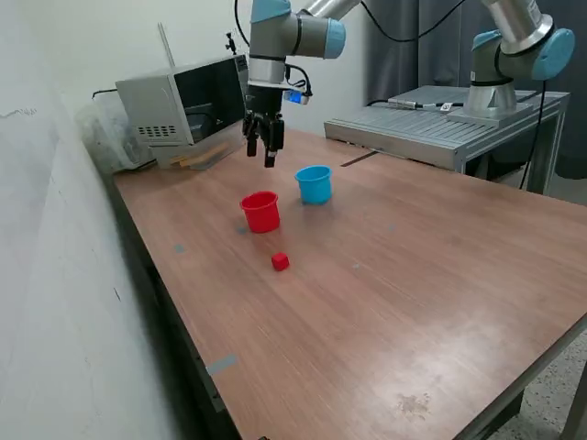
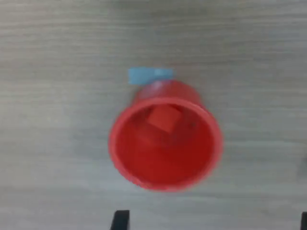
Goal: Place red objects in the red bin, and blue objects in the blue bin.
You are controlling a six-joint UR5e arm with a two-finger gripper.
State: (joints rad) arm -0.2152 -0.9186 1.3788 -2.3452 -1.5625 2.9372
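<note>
Tabletop [image 1: 385, 275] held both cups upright, mouths up. Hand [image 1: 266, 147] hovered above the red cup [image 1: 260, 212], apparently empty; how far open, can't tell. Blue cup [image 1: 314, 184] stood just beside. One red cube [image 2: 163, 118] lay inside the red cup, tilted; another red cube [image 1: 280, 261] sat near, unsorted.

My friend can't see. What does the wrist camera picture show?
A red cup seen from straight above, with one small red cube lying inside it. It stands on a wooden table, a bit of blue tape beside it, and dark tips of the jaws peek in at the picture's edge.
</note>
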